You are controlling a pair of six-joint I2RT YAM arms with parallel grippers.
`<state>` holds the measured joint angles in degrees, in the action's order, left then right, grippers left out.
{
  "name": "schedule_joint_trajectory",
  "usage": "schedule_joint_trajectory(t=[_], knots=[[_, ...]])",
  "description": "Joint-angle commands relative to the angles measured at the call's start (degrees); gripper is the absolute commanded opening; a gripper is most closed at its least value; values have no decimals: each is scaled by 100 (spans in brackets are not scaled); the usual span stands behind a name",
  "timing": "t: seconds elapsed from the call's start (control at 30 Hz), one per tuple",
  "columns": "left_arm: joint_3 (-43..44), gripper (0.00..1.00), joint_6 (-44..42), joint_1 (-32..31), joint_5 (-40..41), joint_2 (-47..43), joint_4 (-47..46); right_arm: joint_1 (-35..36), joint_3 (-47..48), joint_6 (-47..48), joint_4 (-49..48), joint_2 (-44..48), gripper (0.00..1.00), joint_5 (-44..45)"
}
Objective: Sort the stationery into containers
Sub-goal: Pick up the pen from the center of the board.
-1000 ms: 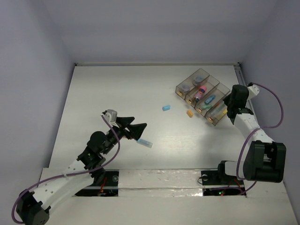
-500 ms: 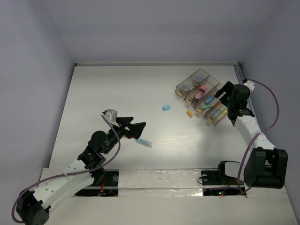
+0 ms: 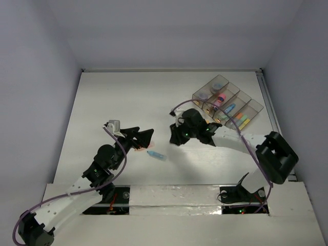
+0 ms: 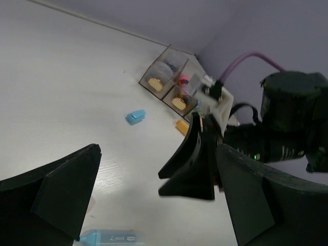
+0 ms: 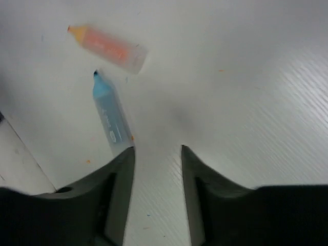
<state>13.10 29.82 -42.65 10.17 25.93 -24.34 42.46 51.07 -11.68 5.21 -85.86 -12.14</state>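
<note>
A white worktop [image 3: 128,97] with a fine wood grain is recorded, enclosed on three sides by plain pale lavender-grey walls [image 3: 169,31]. A glossy white strip [image 3: 174,195] is noted along its near edge. Lighting is even and diffuse, and only soft shadows are cast.

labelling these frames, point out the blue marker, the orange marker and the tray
blue marker [image 5: 110,114], right wrist view, mid body
orange marker [image 5: 107,45], right wrist view, mid body
tray [image 3: 240,93], top view, far wall

Marker [image 3: 156,155] on the table [image 3: 128,97], well left and before the tray [image 3: 252,106].
</note>
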Motion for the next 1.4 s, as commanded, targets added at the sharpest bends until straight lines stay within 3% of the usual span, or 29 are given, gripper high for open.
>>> schedule_joint_trajectory(t=[0.0,0.1,0.63,0.77,0.8,0.87,0.9,1.1,1.23,1.27,1.33,1.37], knots=[[131,93,252,3,555,-158,209,385,360,597,-55,-360,55,-280],[341,93,348,3,924,-387,561,702,474,658,-249,-798,70,-324],[931,93,340,3,1452,-1029,1510,2038,1511,1010,85,-2171,63,1161],[957,93,410,3,1365,-1125,1669,2152,1695,922,295,-2513,49,1644],[975,93,419,3,1338,-1152,1721,2153,1722,861,340,-2540,37,1836],[984,92,410,3,1172,-1257,1818,2153,1696,808,392,-2532,24,1865],[975,92,410,3,1093,-1283,1845,2153,1670,677,401,-2445,12,1943],[694,90,568,3,434,-1407,1907,2153,1301,19,446,-1523,3,2408],[352,82,735,3,-41,-1468,1643,2153,1090,-562,507,-626,1,3155],[299,80,779,3,-268,-1399,1451,2153,1046,-694,507,-329,1,3339],[176,63,788,3,-559,-1241,1161,2092,1019,-1080,507,-107,0,3920],[166,60,840,3,-856,-996,890,2091,1045,-1204,524,-28,0,3991]])
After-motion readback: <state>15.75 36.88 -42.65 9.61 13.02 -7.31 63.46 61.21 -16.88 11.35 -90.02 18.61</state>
